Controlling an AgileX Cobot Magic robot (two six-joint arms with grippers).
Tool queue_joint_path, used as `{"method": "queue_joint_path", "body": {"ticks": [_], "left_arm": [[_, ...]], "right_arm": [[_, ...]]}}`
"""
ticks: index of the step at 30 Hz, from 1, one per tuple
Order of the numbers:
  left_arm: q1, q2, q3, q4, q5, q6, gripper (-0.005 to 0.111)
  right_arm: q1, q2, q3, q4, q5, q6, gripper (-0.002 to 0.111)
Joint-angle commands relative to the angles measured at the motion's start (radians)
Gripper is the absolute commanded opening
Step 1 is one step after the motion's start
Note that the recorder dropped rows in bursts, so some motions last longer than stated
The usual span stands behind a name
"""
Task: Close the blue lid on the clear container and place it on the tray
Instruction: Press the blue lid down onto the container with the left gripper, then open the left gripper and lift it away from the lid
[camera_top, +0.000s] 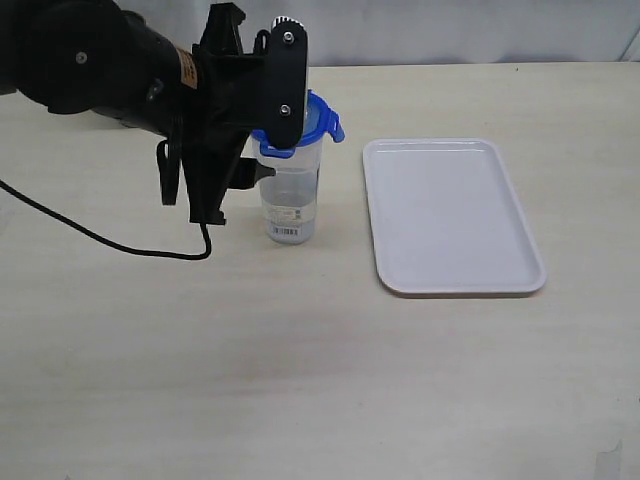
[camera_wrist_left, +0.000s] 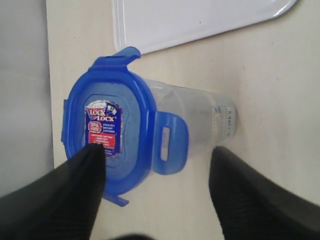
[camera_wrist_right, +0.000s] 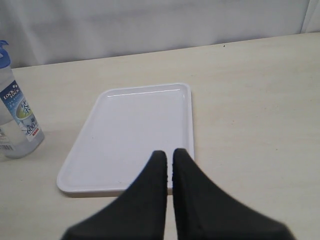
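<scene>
1. The pale table (camera_top: 300, 380) carries everything.
2. The tray (camera_top: 450, 215) lies flat on it, white, with no writing.
3. The left gripper (camera_top: 250, 145) is spread wide. One finger (camera_wrist_left: 85, 170) rests on top of the lid and the other sits beside the container's wall without pinching it.
4. The clear container (camera_top: 290, 195) stands upright on the table, just beside the tray's left edge in the exterior view and not on it. Only the table shows through its walls.
5. The right gripper (camera_wrist_right: 169, 161) hangs short of the tray with its fingers pressed together, holding nothing.
6. The blue lid (camera_top: 318, 118) sits on the container's mouth. One tab is folded down the side and another flares outward.
7. The side label (camera_wrist_right: 22, 112) is blue, reading large non-Latin characters and "600".
8. The lid sticker (camera_wrist_left: 102, 127) is red and blue and reads "LOCK & LOCK". Its smaller print is unreadable.
9. The barcode sticker (camera_top: 289, 231) is near the container's base.
</scene>
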Motion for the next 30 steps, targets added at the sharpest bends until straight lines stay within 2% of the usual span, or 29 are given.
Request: {"method": "queue_joint_path", "body": {"ticks": [1, 7, 14, 16, 17, 18, 19, 21, 25, 30], "left_arm": [[0.001, -0.001, -0.001, -0.012, 0.036, -0.038, 0.064], [0.001, -0.015, -0.001, 0.0, 0.07, -0.109, 0.064], [0.001, -0.11, -0.001, 0.004, 0.104, -0.177, 0.062], [0.001, -0.135, -0.001, 0.004, 0.082, -0.241, 0.049], [0.001, -0.14, -0.001, -0.003, 0.043, -0.283, 0.037], [0.001, -0.138, -0.001, -0.008, 0.019, -0.3, 0.029], [0.001, -0.123, -0.001, -0.015, -0.012, -0.3, 0.013], [0.001, -0.085, -0.001, -0.015, -0.035, -0.3, 0.0], [-0.001, -0.01, -0.001, -0.013, -0.046, -0.29, 0.0], [-0.001, -0.007, -0.001, -0.024, -0.026, -0.29, 0.0]], "right_arm": [[-0.007, -0.005, 0.004, 0.001, -0.003, -0.002, 0.004], [-0.007, -0.005, 0.004, 0.001, -0.003, -0.002, 0.004], [-0.007, -0.005, 0.004, 0.001, -0.003, -0.002, 0.004], [-0.007, -0.005, 0.004, 0.001, -0.003, -0.002, 0.004], [-0.007, -0.005, 0.004, 0.001, -0.003, -0.002, 0.004], [-0.007, -0.005, 0.004, 0.001, -0.003, -0.002, 0.004], [-0.007, -0.005, 0.004, 0.001, -0.003, -0.002, 0.004], [-0.007, -0.005, 0.004, 0.001, -0.003, -0.002, 0.004], [-0.007, -0.005, 0.004, 0.001, -0.003, -0.002, 0.004], [-0.007, -0.005, 0.004, 0.001, -0.003, -0.002, 0.004]]}}
